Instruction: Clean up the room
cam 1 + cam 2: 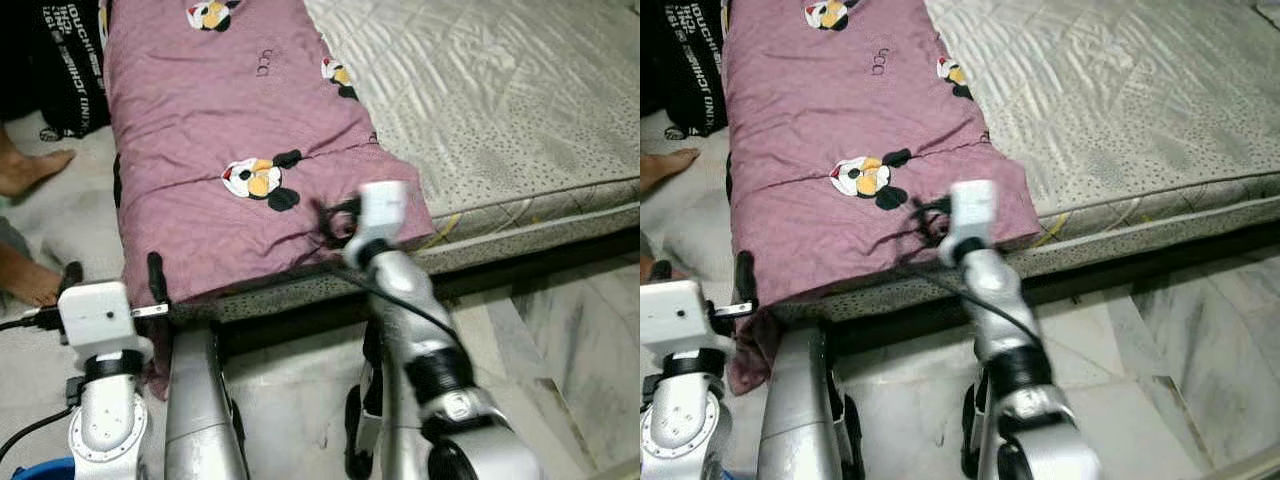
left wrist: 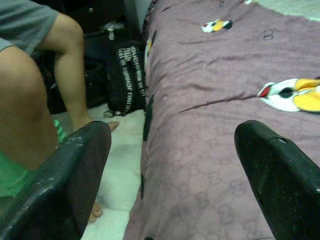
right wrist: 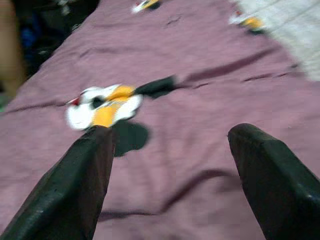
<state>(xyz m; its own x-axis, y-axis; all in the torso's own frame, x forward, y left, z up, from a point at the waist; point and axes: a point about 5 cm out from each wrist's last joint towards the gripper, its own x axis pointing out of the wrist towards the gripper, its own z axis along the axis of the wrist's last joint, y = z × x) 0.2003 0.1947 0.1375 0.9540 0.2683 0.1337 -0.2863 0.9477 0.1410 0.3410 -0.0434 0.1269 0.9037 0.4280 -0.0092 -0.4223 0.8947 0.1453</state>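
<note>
- Left eye view: a mauve blanket (image 1: pixel 210 140) printed with cartoon mouse faces in white, yellow and black lies lengthwise along the left part of a bed, over a pale patterned mattress (image 1: pixel 500 110). Its near edge hangs just over the bed's front edge, with one corner drooping lower at the left. The right end effector (image 1: pixel 335 222) reaches over the blanket's near right corner, close to a mouse face print; its fingers are too blurred from this angle to judge. The left end effector (image 1: pixel 112 280) sits at the blanket's near left corner, one black finger standing against the cloth's edge. A person's bare feet (image 1: pixel 30 170) rest on the white floor (image 1: pixel 560 330) left of the bed, near a black bag (image 1: pixel 70 60) with white lettering.
- Right eye view: same scene; the blanket's surface shows shallow creases and a fold line running across the middle.
- Left wrist view: the left end effector (image 2: pixel 175 175) has its two fingers spread wide with nothing between them, pointing along the blanket's left side. A person's bare legs (image 2: pixel 35 100) are beside the bed, the bag behind them.
- Right wrist view: the right end effector (image 3: pixel 170 175) is wide open and grips nothing, just above the blanket, with a mouse print (image 3: pixel 102 106) beyond its fingers. The picture is slightly blurred.
</note>
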